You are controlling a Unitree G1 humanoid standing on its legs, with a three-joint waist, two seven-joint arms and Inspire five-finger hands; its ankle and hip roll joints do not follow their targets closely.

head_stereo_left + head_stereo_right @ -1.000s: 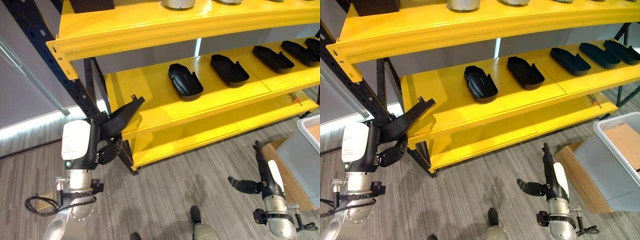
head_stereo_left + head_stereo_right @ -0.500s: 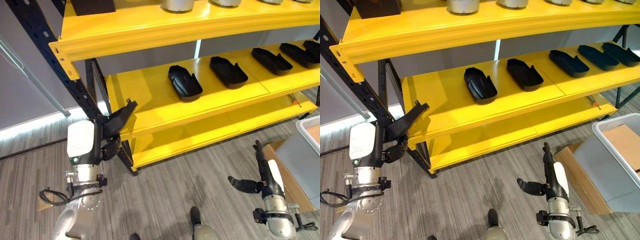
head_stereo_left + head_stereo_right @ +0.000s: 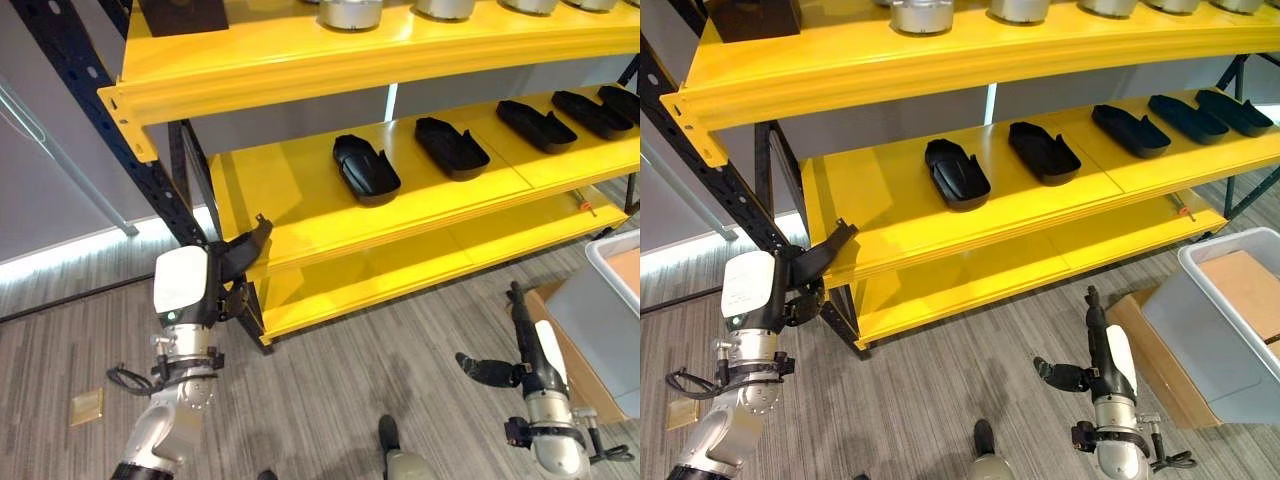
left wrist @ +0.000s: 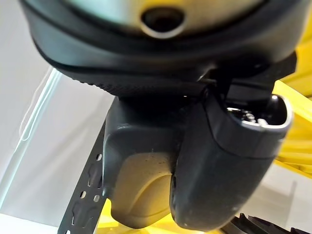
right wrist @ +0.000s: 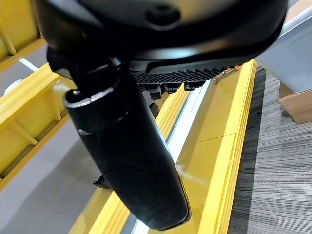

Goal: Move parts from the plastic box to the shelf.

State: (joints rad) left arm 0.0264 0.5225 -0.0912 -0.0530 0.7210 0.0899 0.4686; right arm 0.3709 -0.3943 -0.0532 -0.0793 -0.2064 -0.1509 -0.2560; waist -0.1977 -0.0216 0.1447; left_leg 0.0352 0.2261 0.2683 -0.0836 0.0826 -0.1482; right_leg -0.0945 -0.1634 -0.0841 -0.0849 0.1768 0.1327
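Several black shoe-shaped parts [image 3: 366, 168] lie in a row on the middle board of the yellow shelf [image 3: 290, 200]. The white plastic box [image 3: 1212, 246] stands on the floor at the far right, and I cannot see parts in it. My left hand [image 3: 238, 258] is closed and holds a black shoe-shaped part at the front edge of the middle board near the shelf's left post. My right hand [image 3: 524, 342] hangs low at the right, open and empty, fingers straight and thumb spread, between the shelf and the box.
The top board [image 3: 330, 55] carries silver cylinders [image 3: 340, 12] and a black block [image 3: 180, 12]. A black steel post [image 3: 190, 170] stands beside my left hand. A cardboard box [image 3: 1152, 345] sits under the plastic box. A small tan plate [image 3: 85, 406] lies on the grey floor.
My left hand has drawn back and down from the shelf's edge, closer to my body. The right hand has stayed where it was. The camera has shifted slightly.
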